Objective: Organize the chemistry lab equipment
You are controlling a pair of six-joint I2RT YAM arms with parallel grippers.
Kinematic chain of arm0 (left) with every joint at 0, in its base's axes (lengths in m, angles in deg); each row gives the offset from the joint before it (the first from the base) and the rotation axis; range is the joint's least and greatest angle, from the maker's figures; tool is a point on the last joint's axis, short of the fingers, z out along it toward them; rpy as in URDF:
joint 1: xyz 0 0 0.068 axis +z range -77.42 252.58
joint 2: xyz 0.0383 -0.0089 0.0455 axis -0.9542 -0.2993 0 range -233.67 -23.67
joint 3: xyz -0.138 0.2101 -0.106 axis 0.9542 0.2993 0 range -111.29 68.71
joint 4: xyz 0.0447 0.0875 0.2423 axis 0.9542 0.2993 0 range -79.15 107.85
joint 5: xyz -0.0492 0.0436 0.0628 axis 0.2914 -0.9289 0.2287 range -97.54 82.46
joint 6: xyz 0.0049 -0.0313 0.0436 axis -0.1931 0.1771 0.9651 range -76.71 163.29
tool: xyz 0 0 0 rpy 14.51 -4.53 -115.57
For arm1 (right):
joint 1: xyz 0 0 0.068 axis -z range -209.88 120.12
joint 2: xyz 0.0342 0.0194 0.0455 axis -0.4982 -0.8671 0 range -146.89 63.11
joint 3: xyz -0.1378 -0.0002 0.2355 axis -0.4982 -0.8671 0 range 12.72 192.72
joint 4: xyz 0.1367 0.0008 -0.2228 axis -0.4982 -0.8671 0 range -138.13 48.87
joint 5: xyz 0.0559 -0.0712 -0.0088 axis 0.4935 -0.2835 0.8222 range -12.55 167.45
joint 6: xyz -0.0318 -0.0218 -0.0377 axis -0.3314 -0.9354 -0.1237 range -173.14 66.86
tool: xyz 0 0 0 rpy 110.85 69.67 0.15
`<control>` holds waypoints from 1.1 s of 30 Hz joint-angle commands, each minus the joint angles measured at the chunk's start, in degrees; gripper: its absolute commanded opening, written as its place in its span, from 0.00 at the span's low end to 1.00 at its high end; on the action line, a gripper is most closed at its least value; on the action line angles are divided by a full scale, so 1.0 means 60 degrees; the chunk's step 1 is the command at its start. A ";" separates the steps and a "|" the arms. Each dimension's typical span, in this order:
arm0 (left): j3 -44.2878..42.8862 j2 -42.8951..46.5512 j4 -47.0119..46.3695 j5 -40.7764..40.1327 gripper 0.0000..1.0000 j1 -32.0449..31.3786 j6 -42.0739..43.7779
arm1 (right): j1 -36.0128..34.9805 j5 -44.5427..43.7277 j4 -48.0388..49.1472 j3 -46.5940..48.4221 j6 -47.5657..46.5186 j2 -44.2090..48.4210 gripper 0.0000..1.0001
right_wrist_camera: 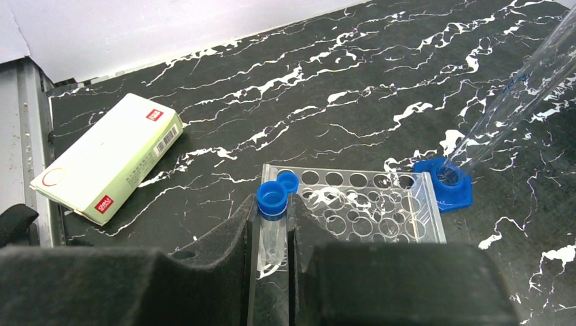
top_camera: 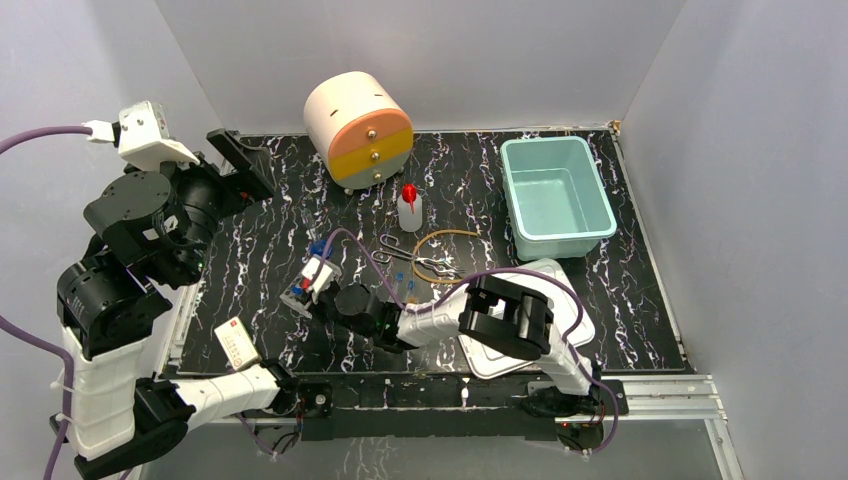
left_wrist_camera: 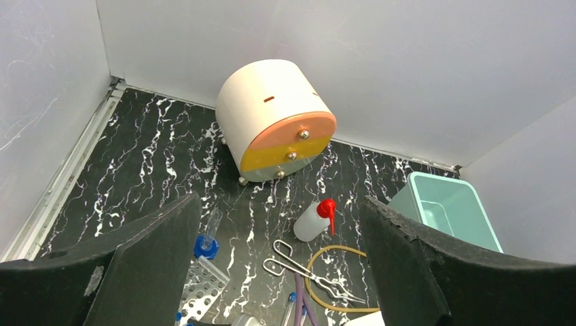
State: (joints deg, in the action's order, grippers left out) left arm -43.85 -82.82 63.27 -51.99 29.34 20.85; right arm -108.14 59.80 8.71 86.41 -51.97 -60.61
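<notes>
From the top you see the right gripper (top_camera: pixel 316 283) low over the clear tube rack (top_camera: pixel 298 298) on the bench (top_camera: pixel 640 300). The squeeze bottle (top_camera: pixel 409 208) stands beyond it. In the left wrist view, the left gripper (left_wrist_camera: pixel 280 204) is wide and holds nothing. In the right wrist view, the right gripper pinches a blue-capped test tube (right_wrist_camera: pixel 272 204), probably just above the rack.

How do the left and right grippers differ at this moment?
The left gripper stands wide open and empty; the right gripper is closed on a blue-capped test tube. The left gripper hangs high above the table; the right gripper is low, at the edge of the clear rack. Both are black and padded.
</notes>
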 commanded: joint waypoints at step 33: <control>-0.0240 -0.0175 -0.0343 -0.0443 0.86 0.0008 0.0259 | -0.0146 -0.0606 0.1499 0.0516 -0.0708 -0.0711 0.17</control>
State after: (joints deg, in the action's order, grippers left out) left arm -44.20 -83.48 63.05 -52.95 29.34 21.33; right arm -108.75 56.78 12.84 87.96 -56.12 -63.94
